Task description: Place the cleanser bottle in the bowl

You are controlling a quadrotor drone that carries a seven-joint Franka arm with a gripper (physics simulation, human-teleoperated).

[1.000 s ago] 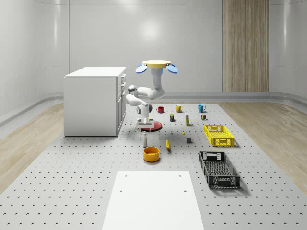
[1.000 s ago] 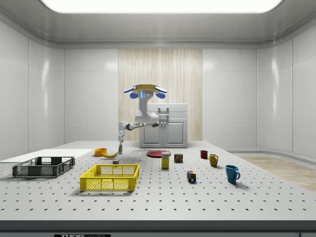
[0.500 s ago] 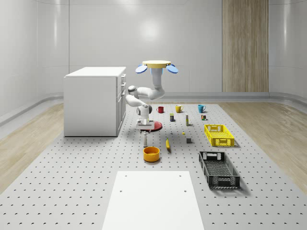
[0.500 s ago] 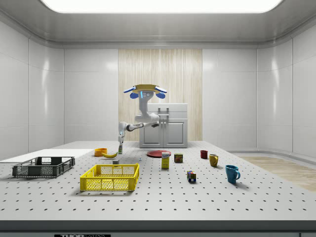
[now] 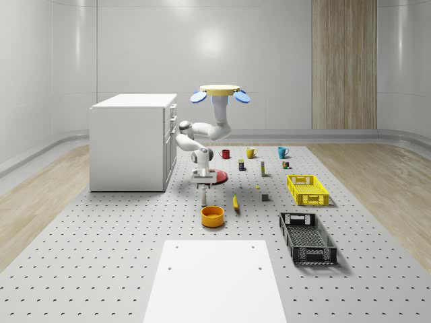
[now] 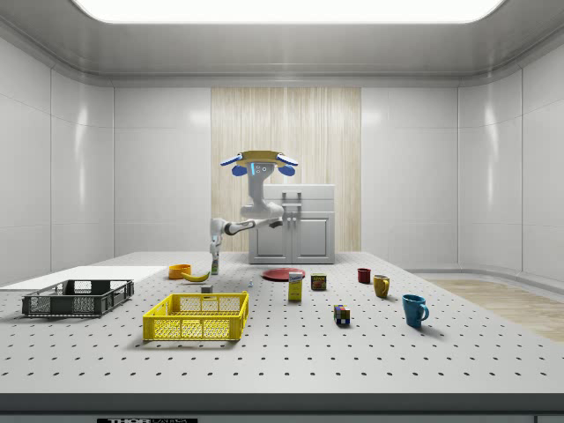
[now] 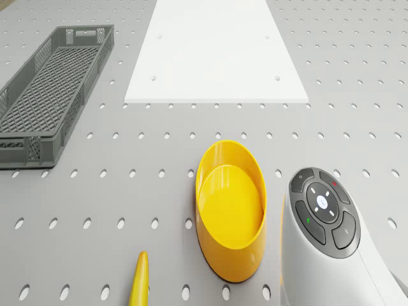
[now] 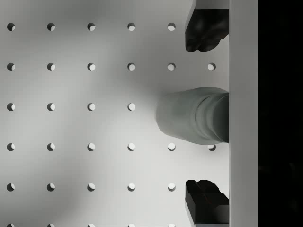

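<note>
Desk [image 5: 101, 256]: grey perforated surface in a pale-walled room; a white panel [image 5: 215, 282] lay on its near end in the whole-scene view.
Cabinet [image 5: 131, 141]: white, at the whole-scene view's left.
Drone [image 5: 220, 92]: hovered beside the cabinet, above the red plate [image 5: 219, 177].
Arm [image 5: 195, 138]: bent down and forward from the drone, wrist pointing straight down.
End effector [image 8: 204, 113]: fingers [image 8: 203, 33] spread wide, one on either side of the bottle's top, not touching it.
Cleanser bottle [image 8: 191, 116]: upright on the desk, just behind the bowl.
Bowl [image 5: 212, 216]: orange-yellow, beside a banana [image 5: 236, 202].
Crates: yellow [image 5: 307, 190] and black [image 5: 307, 237], at the right.
</note>
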